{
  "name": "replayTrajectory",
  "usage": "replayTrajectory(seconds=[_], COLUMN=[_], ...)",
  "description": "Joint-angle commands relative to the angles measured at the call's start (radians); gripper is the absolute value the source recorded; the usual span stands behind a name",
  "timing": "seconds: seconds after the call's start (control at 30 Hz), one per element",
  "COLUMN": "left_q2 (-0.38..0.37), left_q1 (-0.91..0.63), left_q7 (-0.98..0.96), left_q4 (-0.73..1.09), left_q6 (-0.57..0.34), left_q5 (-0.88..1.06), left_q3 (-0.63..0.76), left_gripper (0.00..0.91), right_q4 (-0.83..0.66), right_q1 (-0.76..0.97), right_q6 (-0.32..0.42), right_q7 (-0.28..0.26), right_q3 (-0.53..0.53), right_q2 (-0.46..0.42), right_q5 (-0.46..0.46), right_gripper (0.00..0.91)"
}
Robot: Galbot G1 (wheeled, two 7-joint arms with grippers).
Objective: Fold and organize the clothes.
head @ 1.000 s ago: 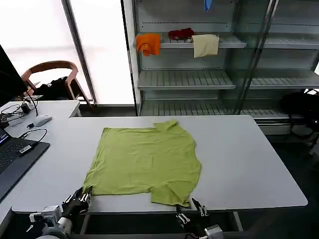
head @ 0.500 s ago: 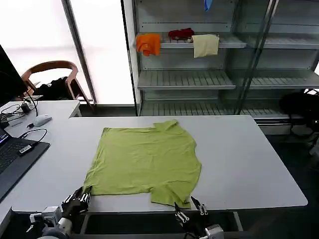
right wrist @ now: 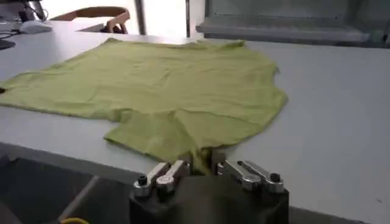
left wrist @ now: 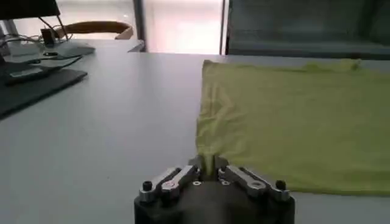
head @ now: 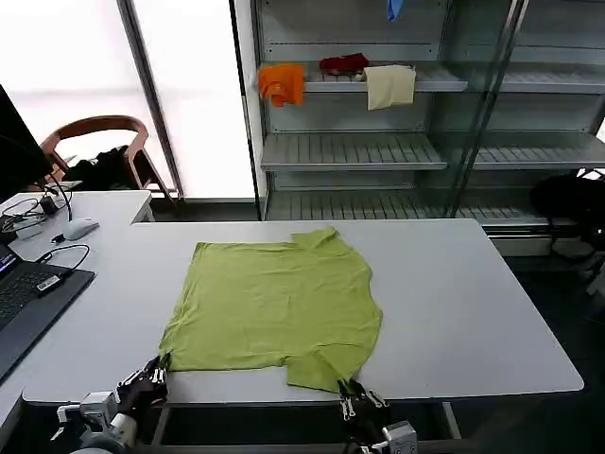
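The lime yellow-green T-shirt [head: 274, 303] lies spread flat on the grey table [head: 454, 312], hem towards the left and neck side towards the right. My left gripper [head: 154, 375] is at the table's front edge, shut on the shirt's near left corner, and the fabric [left wrist: 292, 115] runs up between its fingers [left wrist: 183, 176]. My right gripper [head: 356, 395] is at the front edge too, shut on the near sleeve's tip. In the right wrist view the shirt [right wrist: 177, 91] spreads away from the right gripper [right wrist: 204, 161].
A laptop [head: 24, 303], cables and a mouse [head: 80, 228] sit on the desk at the left, with a chair [head: 99, 142] behind. Shelves at the back hold an orange cloth [head: 282, 83], a dark red cloth [head: 342, 64] and a cream cloth [head: 389, 86].
The right gripper has moved in to the sleeve's tip and its fingers have come together on it. The left gripper has closed on the shirt's corner.
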Motion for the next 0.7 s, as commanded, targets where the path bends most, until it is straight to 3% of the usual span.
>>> replayTrajectory(seconds=[0.03, 0.43, 0.7], left_q2=[0.000, 0.010, 0.009], left_q1=[0.001, -0.002, -0.102], left_q7=[0.008, 0.001, -0.073], left_q4=[0.001, -0.082, -0.103], left_q6=[-0.001, -0.037, -0.020], left_q5=[0.002, -0.015, -0.076], left_q3=[0.001, -0.016, -0.002], left_gripper=[0.020, 0.010, 0.010], right_q4=[-0.019, 0.051, 0.099], right_q1=[0.004, 0.012, 0.072], right_q6=[-0.001, 0.008, -0.010], right_q7=[0.000, 0.000, -0.016], right_q3=[-0.001, 0.015, 0.056], right_q2=[0.002, -0.006, -0.051], right_q5=[0.003, 0.001, 0.033], right_gripper=[0.000, 0.000, 0.000])
